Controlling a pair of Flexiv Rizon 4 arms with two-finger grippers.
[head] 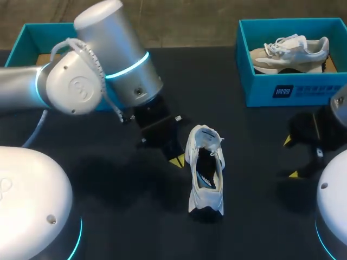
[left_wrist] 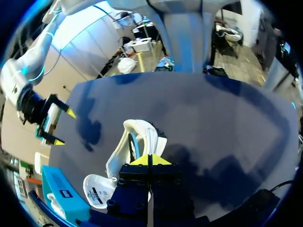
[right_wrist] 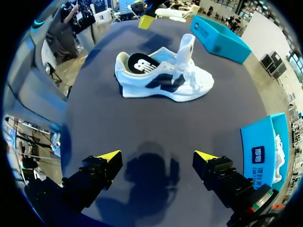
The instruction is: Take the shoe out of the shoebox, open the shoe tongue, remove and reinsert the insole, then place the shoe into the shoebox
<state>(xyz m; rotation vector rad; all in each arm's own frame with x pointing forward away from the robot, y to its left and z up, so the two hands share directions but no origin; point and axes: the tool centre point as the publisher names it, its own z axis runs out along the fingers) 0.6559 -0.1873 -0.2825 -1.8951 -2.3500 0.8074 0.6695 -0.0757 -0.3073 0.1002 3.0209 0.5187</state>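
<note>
— Shoe [head: 206, 173]: where does it sit?
— Out of both boxes, upright on its sole near the middle of the black table [head: 119, 216]. Its toe points toward 12 o'clock and its heel toward 6.
— And the tongue?
— The tongue [right_wrist: 186, 49] stands up from the opening, with the white laces [right_wrist: 195, 78] just beside it. A dark insole [right_wrist: 142, 64] shows inside at the heel end.
— The left claw?
— The left gripper [head: 176, 160] is at the shoe's 9 o'clock, in the air, higher than its side wall and clear of it. Its own camera shows the two yellow tips pressed together, with the shoe's collar right ahead of them.
— The right one?
— The right gripper [right_wrist: 157, 158] hangs at the shoe's 3 o'clock, well apart from it. Its fingers are spread wide above bare tabletop and face the shoe's side.
— The boxes?
— A teal shoebox [head: 293, 92] stands at 1 o'clock from the shoe and holds a second shoe [head: 290, 51], beige and white. Another teal box [head: 27, 40] is at 10 o'clock, partly hidden behind the left arm [head: 81, 81].
</note>
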